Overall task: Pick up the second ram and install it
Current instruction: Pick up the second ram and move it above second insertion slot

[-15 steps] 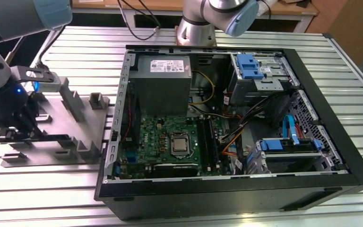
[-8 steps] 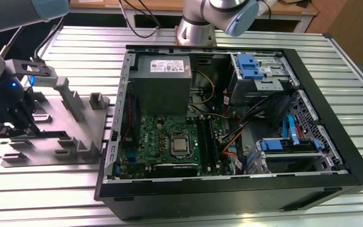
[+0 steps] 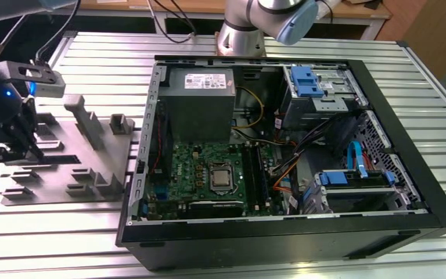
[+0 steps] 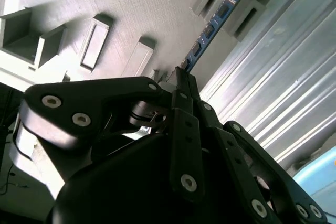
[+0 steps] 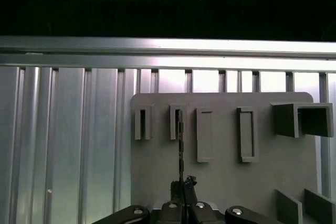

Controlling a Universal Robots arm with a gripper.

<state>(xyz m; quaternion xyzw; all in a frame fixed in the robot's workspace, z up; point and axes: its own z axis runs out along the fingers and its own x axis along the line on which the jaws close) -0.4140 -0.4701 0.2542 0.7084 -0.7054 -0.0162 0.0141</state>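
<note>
The second ram (image 4: 212, 24) is a thin blue stick with chips along its face, held on edge above the grey fixture plate (image 4: 121, 3). Its far end is free in the air, clear of the slotted grey blocks (image 5: 176, 121). In the first wrist view the ram (image 5: 180, 150) shows edge-on, running into my fingertips. My gripper (image 5: 182, 186) (image 4: 178, 74) is shut on the near end of the ram. In the exterior view my gripper (image 3: 10, 152) hangs low over the fixture plate (image 3: 60, 177), at the exterior view's left, well away from the open computer case.
The open black computer case (image 3: 285, 232) lies to the exterior view's right, with the green motherboard (image 3: 200, 165), long black slots (image 3: 258, 174) and grey power-supply box (image 3: 200, 84). Tall grey blocks (image 3: 91, 125) stand on the plate. Ribbed metal table (image 3: 60, 221) lies underneath.
</note>
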